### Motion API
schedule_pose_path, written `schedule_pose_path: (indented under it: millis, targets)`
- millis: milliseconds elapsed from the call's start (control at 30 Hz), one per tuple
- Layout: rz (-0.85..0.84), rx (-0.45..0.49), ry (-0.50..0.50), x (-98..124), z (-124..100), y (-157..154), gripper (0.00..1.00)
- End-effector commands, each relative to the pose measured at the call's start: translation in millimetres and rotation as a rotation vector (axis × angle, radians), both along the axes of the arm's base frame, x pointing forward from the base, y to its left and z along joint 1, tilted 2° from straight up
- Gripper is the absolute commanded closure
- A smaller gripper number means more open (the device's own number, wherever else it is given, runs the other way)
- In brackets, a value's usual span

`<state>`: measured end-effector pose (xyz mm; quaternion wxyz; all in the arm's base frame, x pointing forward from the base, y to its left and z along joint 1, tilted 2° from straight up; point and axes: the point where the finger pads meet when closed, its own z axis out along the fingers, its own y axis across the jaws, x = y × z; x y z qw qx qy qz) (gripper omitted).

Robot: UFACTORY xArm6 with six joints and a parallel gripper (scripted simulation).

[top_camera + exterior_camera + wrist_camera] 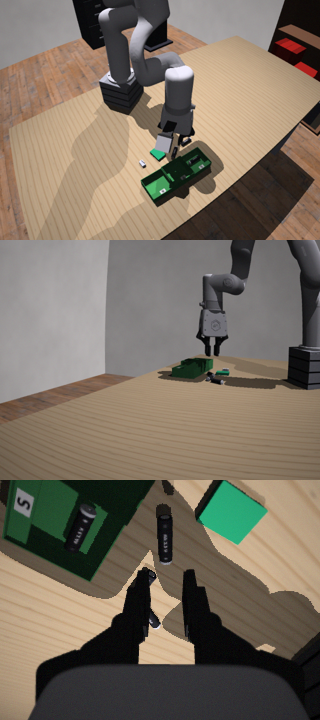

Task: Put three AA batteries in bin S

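Note:
The green three-part bin (154, 194) (191, 370) stands near the table's front edge. Its end compartment carries an S label (201, 167) (24, 502), and one AA battery (193, 159) (80, 527) lies inside it. Three more AA batteries lie on the table beside the bin. One of them (174, 152) (164, 534) (217, 381) lies just ahead of my fingertips. The other (186, 141) (155, 621) two are partly hidden under my left finger. My gripper (180, 139) (211, 353) (166, 584) hangs above these batteries, a little open, with nothing between its fingers.
A flat green block (157, 154) (222, 372) (231, 511) lies next to the batteries. A small white thing (142, 163) lies further left. The arm's base (120, 94) (303, 367) stands at the back of the table.

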<state>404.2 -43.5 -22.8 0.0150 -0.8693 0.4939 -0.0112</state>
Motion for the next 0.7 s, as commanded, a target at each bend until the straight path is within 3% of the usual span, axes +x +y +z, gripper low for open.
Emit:
schedule_pose_path:
  millis: [0,667]
  targets:
    - [0.000,0.001,-0.004,1.6,1.1,-0.1,0.72]
    - [0.000,0.001,-0.004,2.1,-2.9,0.1,0.72]
